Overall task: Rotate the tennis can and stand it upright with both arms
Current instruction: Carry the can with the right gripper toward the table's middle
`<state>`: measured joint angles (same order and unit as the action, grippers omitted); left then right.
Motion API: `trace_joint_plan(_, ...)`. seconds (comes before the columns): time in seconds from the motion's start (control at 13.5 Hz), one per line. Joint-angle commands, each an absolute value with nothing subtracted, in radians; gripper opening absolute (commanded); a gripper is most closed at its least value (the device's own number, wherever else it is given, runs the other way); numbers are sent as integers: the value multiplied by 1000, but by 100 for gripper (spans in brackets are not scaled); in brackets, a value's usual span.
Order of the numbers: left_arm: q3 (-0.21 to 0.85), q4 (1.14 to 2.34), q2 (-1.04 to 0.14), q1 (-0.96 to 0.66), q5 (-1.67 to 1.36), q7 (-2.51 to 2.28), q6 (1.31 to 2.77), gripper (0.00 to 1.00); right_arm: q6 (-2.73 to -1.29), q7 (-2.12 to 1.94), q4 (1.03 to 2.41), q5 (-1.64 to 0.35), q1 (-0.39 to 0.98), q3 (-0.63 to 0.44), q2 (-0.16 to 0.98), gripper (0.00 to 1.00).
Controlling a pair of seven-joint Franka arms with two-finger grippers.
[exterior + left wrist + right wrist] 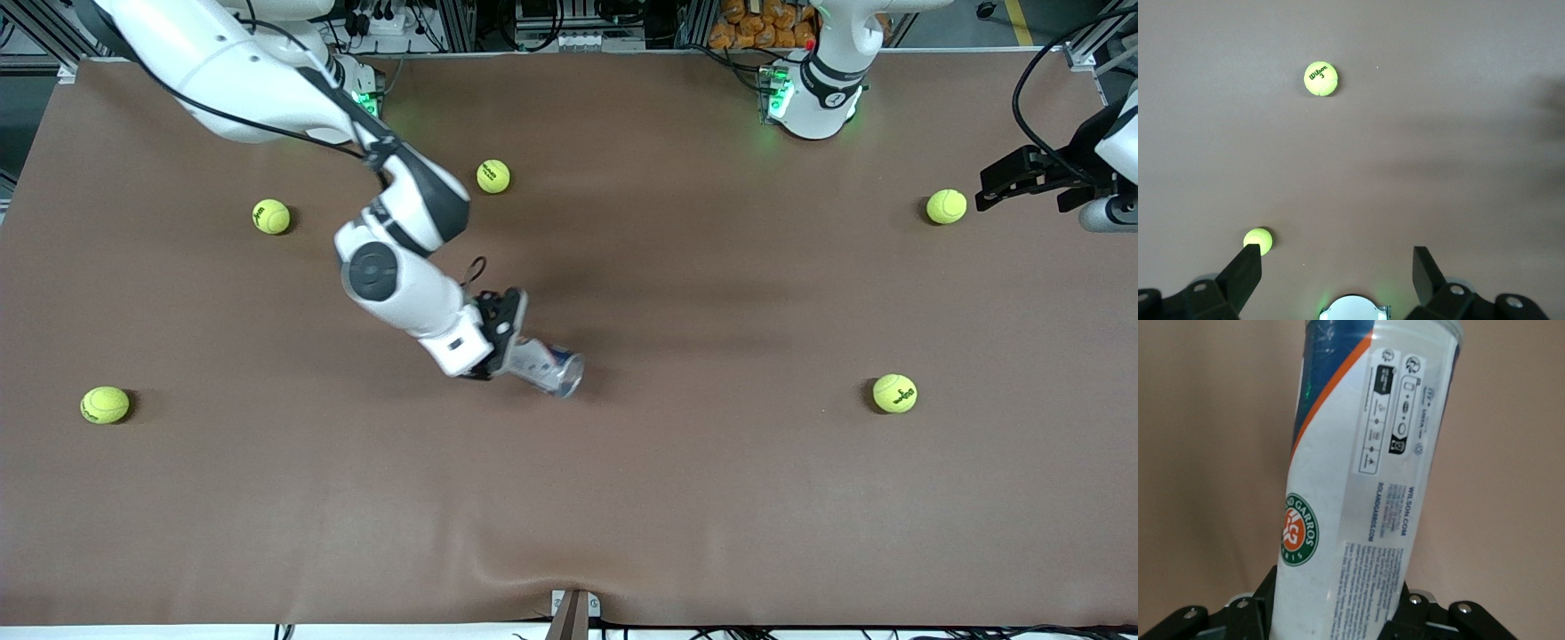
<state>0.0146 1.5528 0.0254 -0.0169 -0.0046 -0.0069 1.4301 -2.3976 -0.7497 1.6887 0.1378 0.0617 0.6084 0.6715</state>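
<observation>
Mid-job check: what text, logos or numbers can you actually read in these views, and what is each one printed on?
"ROLAND GARROS PARIS", round badge on the tennis can, which the shut right gripper holds.
"WILSON.COM" and "ROLANDGARROS.COM", same label.
"Wilson 3", on the tennis ball at the top of the left wrist view.
Fine print and icons on the can: too small to read.
Marks on the balls in the front view: too small to read.

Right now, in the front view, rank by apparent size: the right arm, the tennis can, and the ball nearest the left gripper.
1. Right arm, by far the largest.
2. Tennis can, held in the shut right gripper, partly hidden.
3. Tennis ball beside the open, waiting left gripper, smallest.
</observation>
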Motion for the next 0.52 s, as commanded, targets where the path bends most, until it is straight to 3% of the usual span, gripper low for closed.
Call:
trace_joint_plan(0.0,20,1548,28,-3,-3,3,1417,100,-2428,-779,1687,227,126,614,693,66)
trace_joint_plan(0.37,18,1549,28,-3,-6,5,1417,100,-2419,-830,1738,236,156,614,703,68)
trace_joint_plan(0.45,17,1549,28,-3,-8,5,1417,100,-2425,-830,1756,236,156,609,704,83)
